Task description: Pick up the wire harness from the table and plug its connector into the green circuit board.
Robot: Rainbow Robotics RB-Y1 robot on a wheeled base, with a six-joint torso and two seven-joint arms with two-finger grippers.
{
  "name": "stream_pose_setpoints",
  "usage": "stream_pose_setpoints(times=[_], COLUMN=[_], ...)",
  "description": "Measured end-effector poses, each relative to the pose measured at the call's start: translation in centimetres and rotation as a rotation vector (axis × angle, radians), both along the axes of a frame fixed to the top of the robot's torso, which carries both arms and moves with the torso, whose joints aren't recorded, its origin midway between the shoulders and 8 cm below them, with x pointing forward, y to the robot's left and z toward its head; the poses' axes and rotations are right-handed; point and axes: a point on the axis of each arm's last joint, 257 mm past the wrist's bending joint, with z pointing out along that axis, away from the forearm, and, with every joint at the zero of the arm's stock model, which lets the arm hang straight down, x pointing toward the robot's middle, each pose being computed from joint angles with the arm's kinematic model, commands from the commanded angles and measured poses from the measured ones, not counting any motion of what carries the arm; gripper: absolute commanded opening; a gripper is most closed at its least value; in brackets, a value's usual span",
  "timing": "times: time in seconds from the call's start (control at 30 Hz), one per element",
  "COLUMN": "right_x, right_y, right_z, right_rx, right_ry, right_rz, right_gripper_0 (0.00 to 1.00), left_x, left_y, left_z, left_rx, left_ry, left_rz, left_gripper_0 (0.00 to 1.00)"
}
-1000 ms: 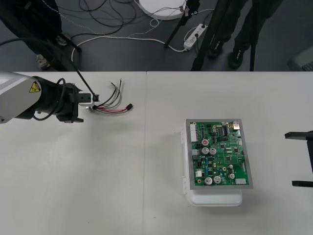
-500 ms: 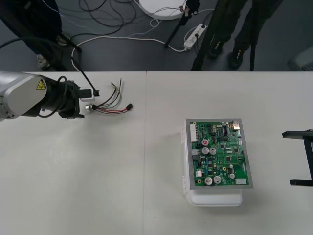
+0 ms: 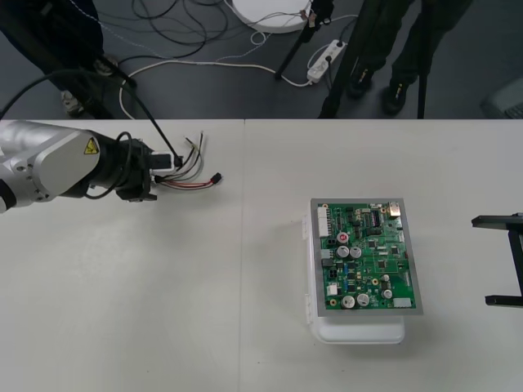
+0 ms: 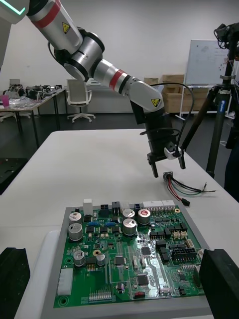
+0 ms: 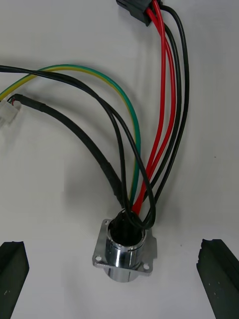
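Harness (image 3: 191,184) lies crosswise, socket (image 5: 123,246) leftward | left fingers (image 5: 12,269) spread astride socket | right fingers (image 4: 219,279) spread

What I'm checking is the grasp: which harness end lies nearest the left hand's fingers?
The round metal flanged socket, just ahead of the open black fingers; the small black plug lies at the wires' far end.

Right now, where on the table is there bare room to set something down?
Free: the near-left table, and the strip between harness and circuit board. Crowded: far left, where the open left claw hovers over the socket.
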Motion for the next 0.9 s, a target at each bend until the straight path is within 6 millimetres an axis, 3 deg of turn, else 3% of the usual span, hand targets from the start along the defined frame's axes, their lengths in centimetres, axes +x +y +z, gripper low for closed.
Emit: stream_pose_setpoints(times=[0.27,0.9], right_x=[0.2,0.7], right_y=[-0.1,-0.3], right_z=[0.1,0.3], right_rx=[0.000,-0.002], right_ry=[0.016,0.041], right_rz=[-0.002,-0.010], right_gripper_0=[1.00,1.00], left_x=[0.1,0.5], left_y=[-0.1,0.4], left_z=[-1.5,-1.7], left_rx=[0.004,0.053], left_ry=[0.022,0.028], left_rz=[0.014,0.006], left_gripper_0=[1.00,1.00])
